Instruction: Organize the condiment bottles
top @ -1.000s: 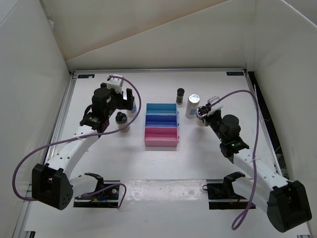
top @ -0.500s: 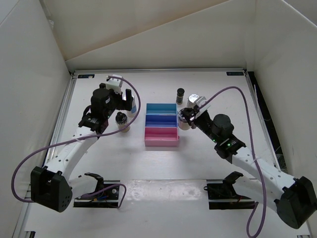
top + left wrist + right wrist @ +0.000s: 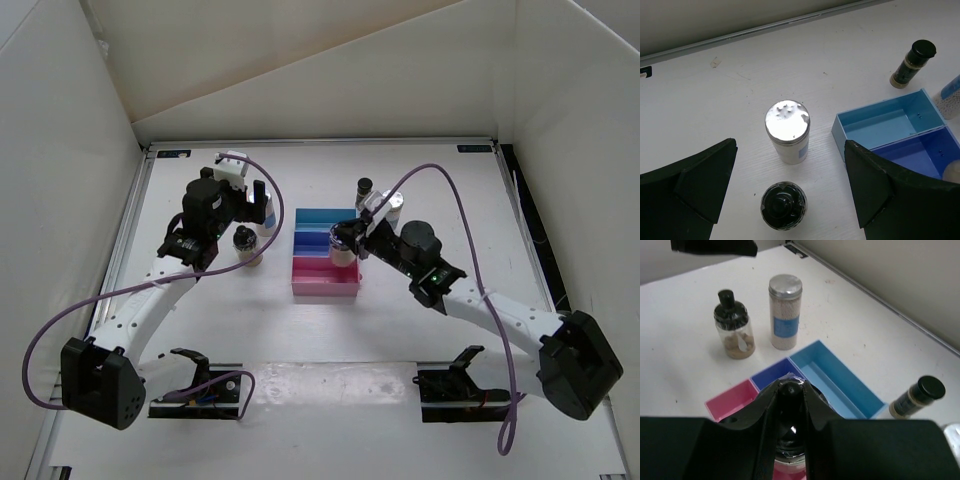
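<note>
My right gripper [image 3: 345, 243] is shut on the dark top of a clear short jar [image 3: 790, 412] and holds it over the pink and dark-blue steps of the rack [image 3: 322, 268]. My left gripper [image 3: 252, 212] is open above a white bottle with a silver lid [image 3: 787, 131] and a second dark-topped jar [image 3: 783, 205], touching neither; both stand left of the rack, the bottle [image 3: 267, 213] behind the jar [image 3: 246, 244]. A slim dark bottle [image 3: 364, 190] and another white bottle [image 3: 389, 212] stand behind the rack's right end.
The stepped rack [image 3: 840, 382] has a light-blue, a dark-blue and a pink compartment, all without bottles in them. White walls close the table at the back and both sides. The right arm's purple cable arcs over the back right.
My right arm has carried the jar leftward from beside the white bottle to over the rack. My left arm has hardly moved.
</note>
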Robot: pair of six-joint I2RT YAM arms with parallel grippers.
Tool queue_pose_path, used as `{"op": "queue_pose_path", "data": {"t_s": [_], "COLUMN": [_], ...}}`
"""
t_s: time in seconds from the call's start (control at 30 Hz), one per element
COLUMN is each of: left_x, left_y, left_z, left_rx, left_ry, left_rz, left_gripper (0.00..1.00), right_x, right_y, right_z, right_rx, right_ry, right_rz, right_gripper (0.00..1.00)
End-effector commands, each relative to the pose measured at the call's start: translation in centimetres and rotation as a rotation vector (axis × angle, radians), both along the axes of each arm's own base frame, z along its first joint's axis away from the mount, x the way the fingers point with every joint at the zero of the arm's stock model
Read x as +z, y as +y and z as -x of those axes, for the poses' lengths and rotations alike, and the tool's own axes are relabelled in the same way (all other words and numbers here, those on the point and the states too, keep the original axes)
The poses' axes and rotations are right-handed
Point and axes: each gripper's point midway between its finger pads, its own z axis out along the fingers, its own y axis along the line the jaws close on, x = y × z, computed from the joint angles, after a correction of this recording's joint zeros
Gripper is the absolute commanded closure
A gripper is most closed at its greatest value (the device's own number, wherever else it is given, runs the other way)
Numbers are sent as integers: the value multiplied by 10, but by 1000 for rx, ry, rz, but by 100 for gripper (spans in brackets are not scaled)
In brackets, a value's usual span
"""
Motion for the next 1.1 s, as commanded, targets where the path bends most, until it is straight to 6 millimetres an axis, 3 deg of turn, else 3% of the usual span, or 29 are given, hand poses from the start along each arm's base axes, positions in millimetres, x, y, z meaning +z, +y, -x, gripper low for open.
{"op": "queue_pose_path", "data": {"t_s": [0.0,0.23,0.67,0.9,1.07], "left_x": [12,11,10,10,10], "left_y": [5,6,8,5,4], "left_z": [2,-2,-7,-10,-9], "left_rx": [16,21,21,16,12], "left_ry": [-35,-37,-32,-34,-38], "left_rz": [2,-3,-35,-16,-14], "left_gripper": [0,0,0,0,0], "right_x": [76,75,46,25,9], "right_y": [15,28,16,13,9], "right_z": [-7,-24,-55,-56,-43], "right_rx": [39,74,79,99,133], "right_ry": [-157,-149,-118,-78,-57], "right_rz": [-178,-195,-174,-147,-105], "right_gripper": [100,100,100,100,100]}}
